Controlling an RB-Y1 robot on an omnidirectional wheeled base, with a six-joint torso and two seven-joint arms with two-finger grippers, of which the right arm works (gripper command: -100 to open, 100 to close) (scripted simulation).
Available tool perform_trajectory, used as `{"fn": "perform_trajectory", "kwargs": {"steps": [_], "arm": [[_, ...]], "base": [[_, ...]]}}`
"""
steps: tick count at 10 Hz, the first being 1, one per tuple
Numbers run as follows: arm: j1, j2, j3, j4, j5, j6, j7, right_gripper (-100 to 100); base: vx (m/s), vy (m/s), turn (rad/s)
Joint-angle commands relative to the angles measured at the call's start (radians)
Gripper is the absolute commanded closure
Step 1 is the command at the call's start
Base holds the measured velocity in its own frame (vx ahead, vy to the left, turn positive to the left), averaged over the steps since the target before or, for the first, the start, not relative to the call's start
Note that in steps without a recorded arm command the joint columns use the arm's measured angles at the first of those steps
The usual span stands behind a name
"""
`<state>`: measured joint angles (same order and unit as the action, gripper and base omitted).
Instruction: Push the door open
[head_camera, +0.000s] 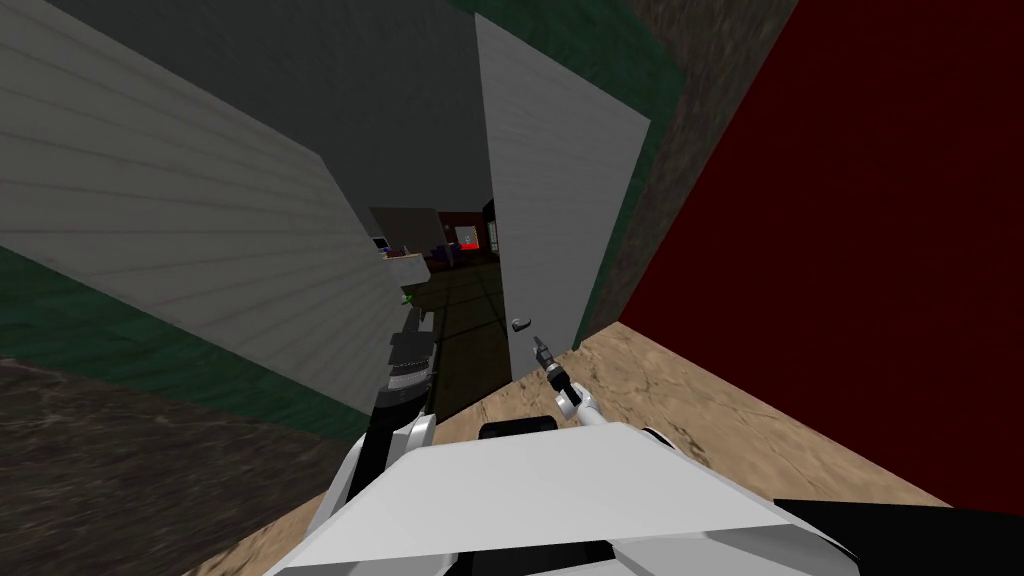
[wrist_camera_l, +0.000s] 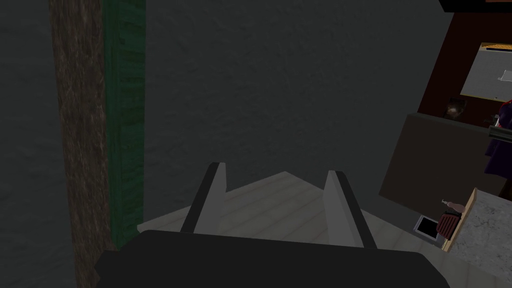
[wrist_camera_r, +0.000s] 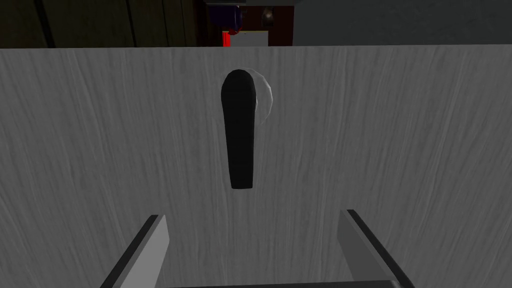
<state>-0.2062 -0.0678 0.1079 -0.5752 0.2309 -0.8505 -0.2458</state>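
A light grey door (head_camera: 560, 210) stands partly ajar, and a darker room shows through the gap to its left. A dark lever handle (head_camera: 519, 324) sits near the door's free edge. My right gripper (head_camera: 541, 347) hovers just right of the handle, close to the door face. In the right wrist view the gripper (wrist_camera_r: 252, 250) is open, with the grey door panel (wrist_camera_r: 400, 150) straight ahead and the black handle (wrist_camera_r: 239, 135) just beyond its fingers, apart from them. My left gripper (wrist_camera_l: 275, 207) is open and holds nothing; the left arm hangs low by the doorway's left side.
A brown wall (head_camera: 180, 220) with a green upright frame borders the doorway on the left. A dark red wall (head_camera: 860, 260) stands on the right. Tan floor (head_camera: 680, 400) lies under me. Beyond the gap are dark flooring and furniture (head_camera: 410, 265).
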Motion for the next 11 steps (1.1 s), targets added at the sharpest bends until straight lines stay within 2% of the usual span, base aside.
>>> {"fn": "perform_trajectory", "kwargs": {"steps": [1, 4, 8, 9, 10, 11], "arm": [[-0.004, -0.001, -0.003, 0.009, -0.003, -0.004, 0.005, -100], [-0.002, 0.002, -0.009, 0.014, -0.008, -0.006, 0.015, -100], [0.0, 0.017, -0.017, 0.02, -0.015, -0.01, 0.027, -100], [0.001, 0.015, -0.016, 0.017, -0.014, -0.008, 0.025, -100], [0.001, 0.015, -0.016, 0.017, -0.014, -0.008, 0.025, 100], [0.001, 0.015, -0.016, 0.017, -0.014, -0.008, 0.025, 100]], "base": [[0.193, 0.037, 0.031], [0.179, 0.06, 0.03], [0.206, 0.049, 0.03], [0.087, 0.023, 0.003], [-0.011, -0.003, -0.003], [-0.027, -0.01, 0.01]]}}
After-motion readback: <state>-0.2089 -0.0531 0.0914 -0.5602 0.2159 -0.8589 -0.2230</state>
